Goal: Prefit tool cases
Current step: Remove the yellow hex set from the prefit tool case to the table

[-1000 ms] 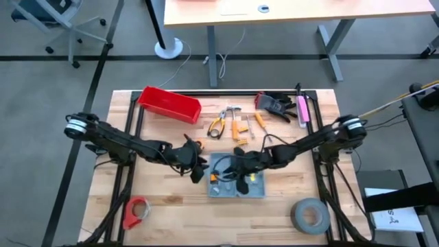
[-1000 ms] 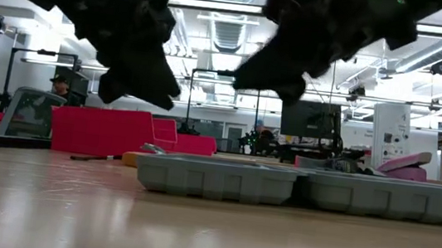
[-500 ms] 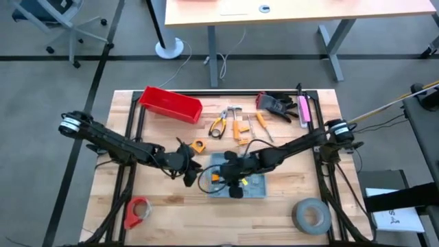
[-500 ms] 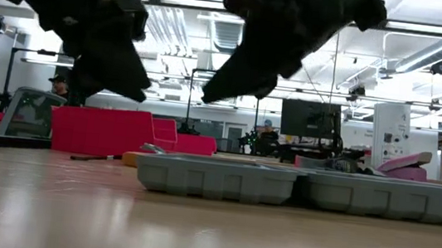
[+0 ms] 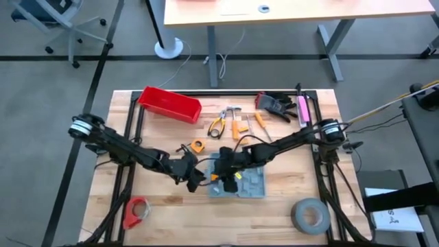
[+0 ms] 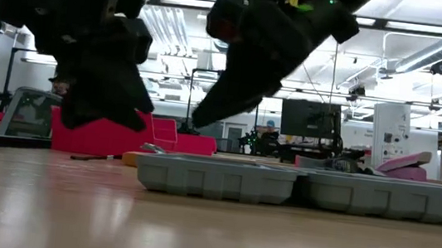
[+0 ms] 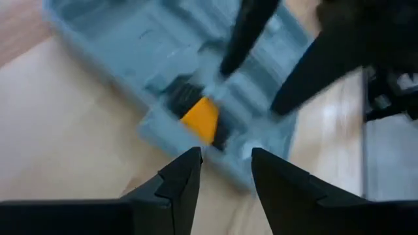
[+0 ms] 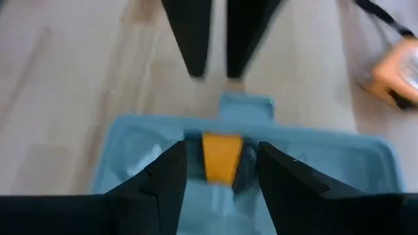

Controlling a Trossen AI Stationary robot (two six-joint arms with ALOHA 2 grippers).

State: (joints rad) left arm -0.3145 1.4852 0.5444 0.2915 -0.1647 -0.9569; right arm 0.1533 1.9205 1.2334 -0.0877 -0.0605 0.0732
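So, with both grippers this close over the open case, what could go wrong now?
The left gripper and right gripper face each other over the same end of the tool case, fingers apart, so they might collide. The yellow piece may not be fully seated, and a bump could knock it loose. A push could also slide the case on the table.

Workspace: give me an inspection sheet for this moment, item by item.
Surface: wooden table, bare at its front.
Job's things: open tool case lies flat; a yellow piece sits in a recess.
Clutter: red bin, hand tools, gloves, grey tape roll, red tape roll.
Grippers: left claw open beside the case's edge; right claw open above the yellow piece.
Cables: black cable along the right arm.
Surroundings: desks, monitor.
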